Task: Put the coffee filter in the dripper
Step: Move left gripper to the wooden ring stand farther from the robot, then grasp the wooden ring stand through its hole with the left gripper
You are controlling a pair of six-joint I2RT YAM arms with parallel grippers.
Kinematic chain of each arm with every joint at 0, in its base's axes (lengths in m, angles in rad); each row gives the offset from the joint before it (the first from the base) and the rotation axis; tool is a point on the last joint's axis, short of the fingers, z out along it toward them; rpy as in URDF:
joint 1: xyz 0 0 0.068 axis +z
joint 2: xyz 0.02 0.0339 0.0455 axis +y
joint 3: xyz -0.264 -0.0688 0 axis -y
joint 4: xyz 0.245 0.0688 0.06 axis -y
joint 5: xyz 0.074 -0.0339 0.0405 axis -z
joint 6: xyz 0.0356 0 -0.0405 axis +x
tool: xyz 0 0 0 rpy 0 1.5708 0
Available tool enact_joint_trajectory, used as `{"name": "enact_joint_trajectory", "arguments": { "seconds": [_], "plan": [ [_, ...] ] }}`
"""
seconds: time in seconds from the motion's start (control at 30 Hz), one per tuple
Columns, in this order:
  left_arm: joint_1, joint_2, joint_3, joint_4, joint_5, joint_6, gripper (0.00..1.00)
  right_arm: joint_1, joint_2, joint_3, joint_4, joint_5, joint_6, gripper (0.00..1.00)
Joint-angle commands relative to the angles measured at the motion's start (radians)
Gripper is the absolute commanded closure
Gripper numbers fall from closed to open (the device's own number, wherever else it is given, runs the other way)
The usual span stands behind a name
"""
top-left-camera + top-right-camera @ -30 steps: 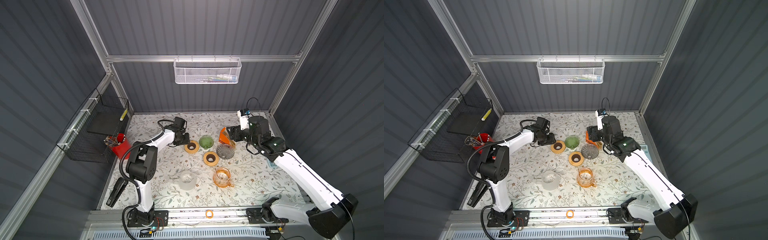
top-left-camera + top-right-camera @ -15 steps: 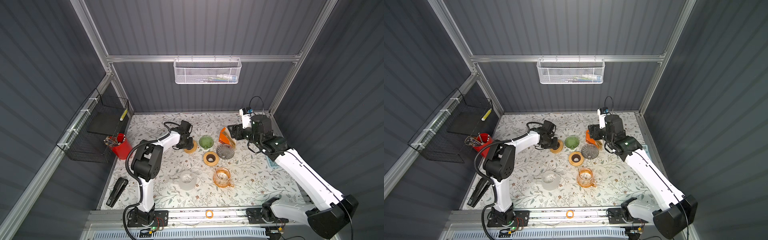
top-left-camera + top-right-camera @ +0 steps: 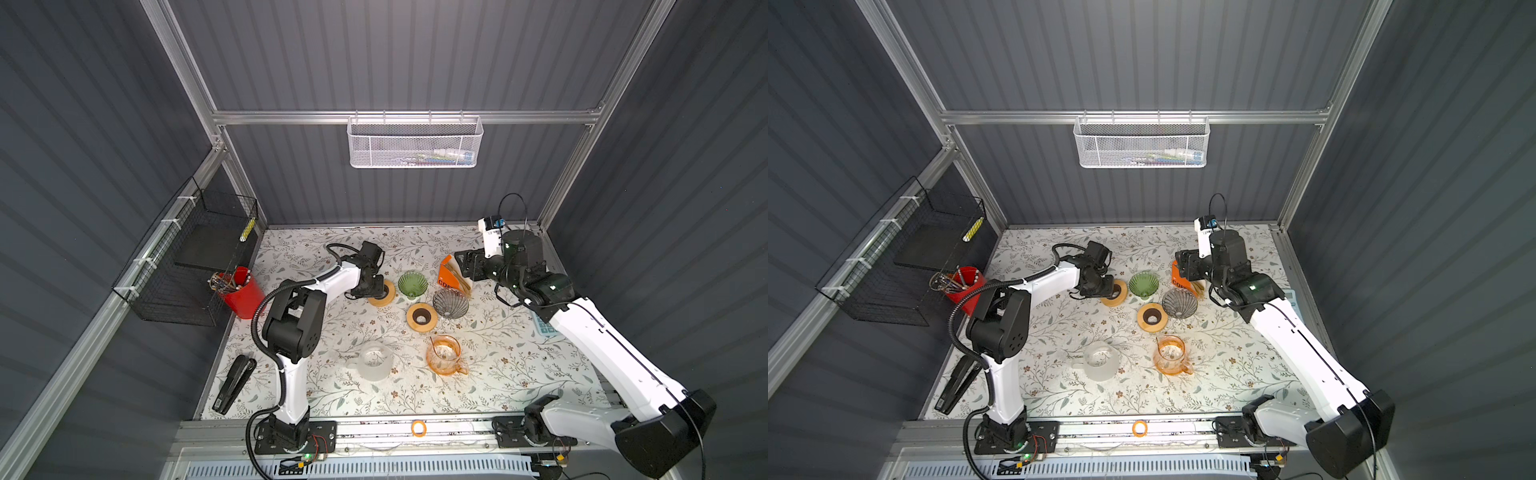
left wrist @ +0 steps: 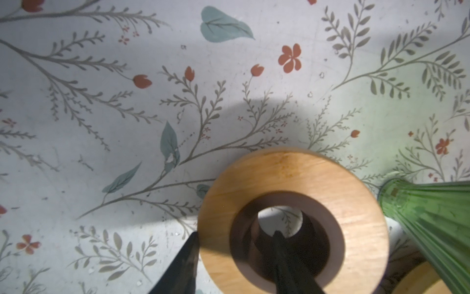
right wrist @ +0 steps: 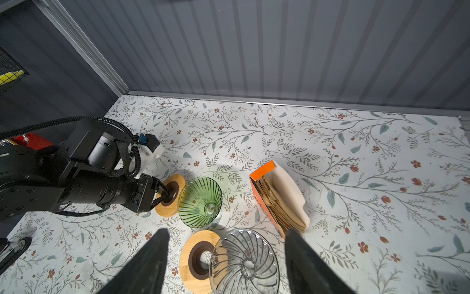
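Wooden ring, left gripper straddling, wrist-only

Our two arms, white shells on black joints

We see the left arm and right arm built alike: white links, black joint housings, black base plates. A ribbed black conduit loops along the left; a thin wire arcs over the right's white camera block (blue plug attached). The right claw has tapered black fingers.
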Motion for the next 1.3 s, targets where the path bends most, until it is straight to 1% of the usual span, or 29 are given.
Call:
{"name": "enact_joint_trajectory", "arguments": {
  "seconds": [0.0,0.13,0.23,0.47,0.73,0.97,1.1,1.23,1.27],
  "plan": [
    [-0.006,-0.018,0.022,-0.035,-0.016,0.013,0.5,-0.004,-0.015,-0.009,0.02,-0.015,0.015,0.28],
    [-0.006,-0.031,0.016,-0.03,-0.024,0.009,0.47,-0.004,-0.021,-0.009,0.017,-0.014,0.014,0.28],
    [-0.006,-0.025,0.022,-0.033,-0.017,0.014,0.47,-0.005,-0.021,-0.009,0.017,-0.017,0.014,0.28],
    [-0.008,0.012,0.037,-0.025,0.003,0.013,0.51,-0.004,-0.03,-0.011,0.014,-0.014,0.014,0.28],
    [-0.009,0.051,0.054,-0.016,0.017,0.01,0.52,-0.004,-0.044,-0.014,0.003,0.001,0.008,0.28],
    [-0.011,0.061,0.05,-0.004,0.022,0.003,0.55,-0.005,-0.057,-0.023,0.0,0.005,0.008,0.28],
    [-0.012,0.062,0.043,-0.001,0.022,0.004,0.59,-0.005,-0.063,-0.024,0.001,0.008,0.009,0.27],
    [-0.014,0.058,0.036,0.004,0.021,0.004,0.67,-0.005,-0.068,-0.025,0.0,0.01,0.012,0.28],
    [-0.014,0.055,0.034,0.005,0.018,0.002,0.72,-0.005,-0.07,-0.026,0.0,0.009,0.012,0.28]
  ]
}}
